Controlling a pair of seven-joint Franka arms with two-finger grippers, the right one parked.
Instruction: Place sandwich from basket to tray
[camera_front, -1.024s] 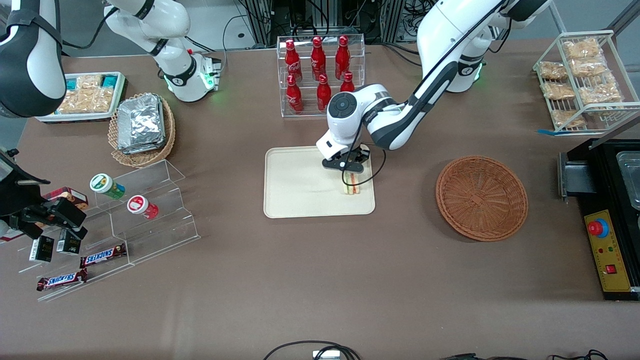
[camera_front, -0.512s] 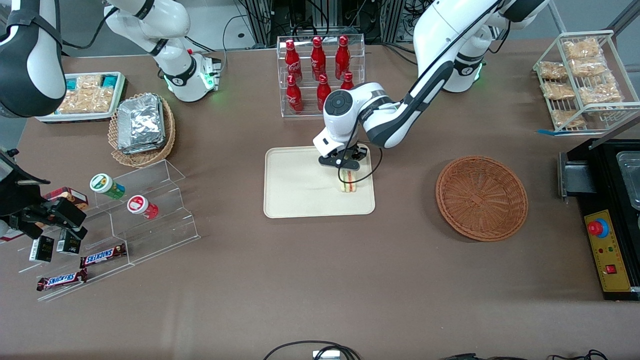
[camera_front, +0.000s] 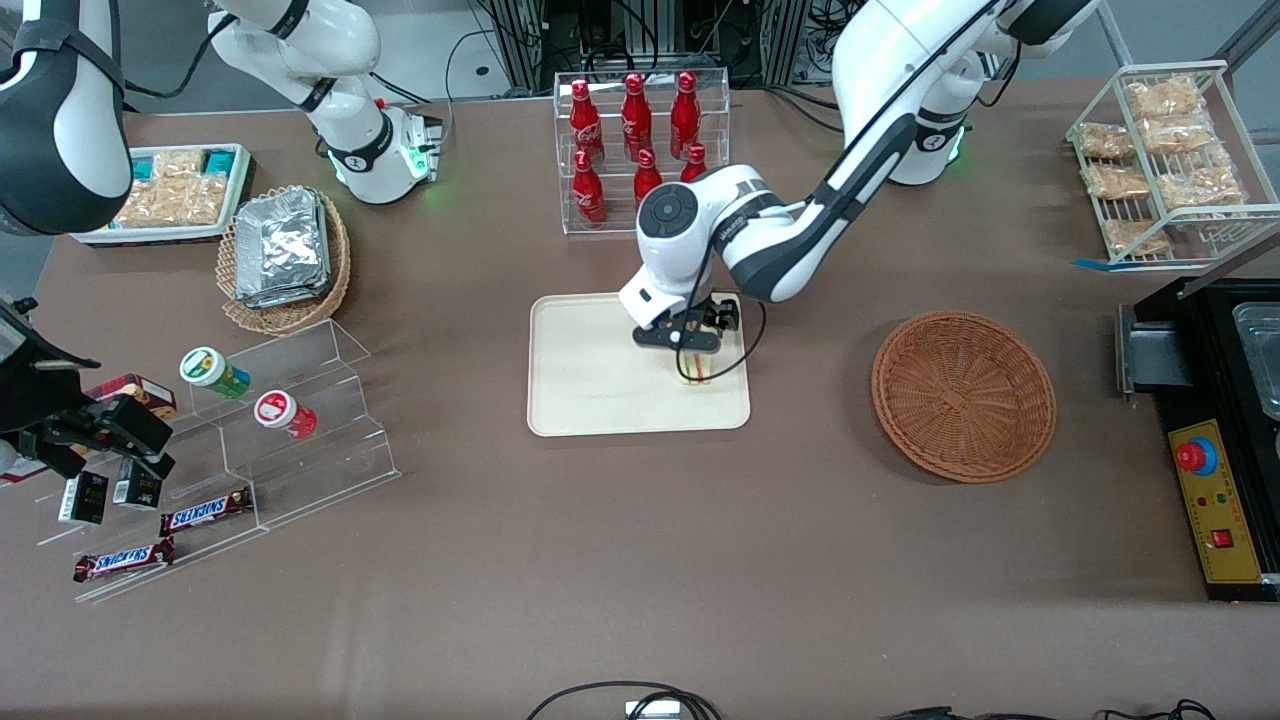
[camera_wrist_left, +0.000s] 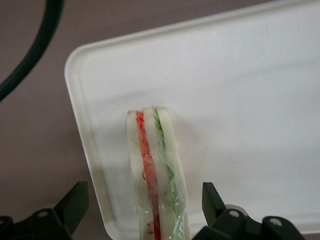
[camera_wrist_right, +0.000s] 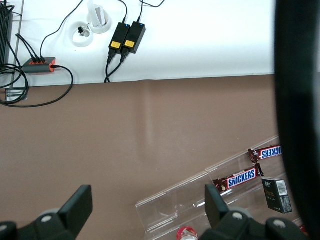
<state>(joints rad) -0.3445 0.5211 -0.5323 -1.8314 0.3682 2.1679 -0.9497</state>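
So the sandwich (camera_wrist_left: 155, 170) sits on the tray (camera_front: 590, 380), half hidden under the gripper (camera_front: 690, 338), whose fingers (camera_wrist_left: 72, 202) are spread wide and clear of it; the basket (camera_front: 963, 395) is well apart.

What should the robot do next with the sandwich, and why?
Probably lift the gripper straight up. The sandwich already stands on the tray, near its edge, and the basket holds nothing. The open fingers sit apart from the bread, so a straight rise should not tip it.
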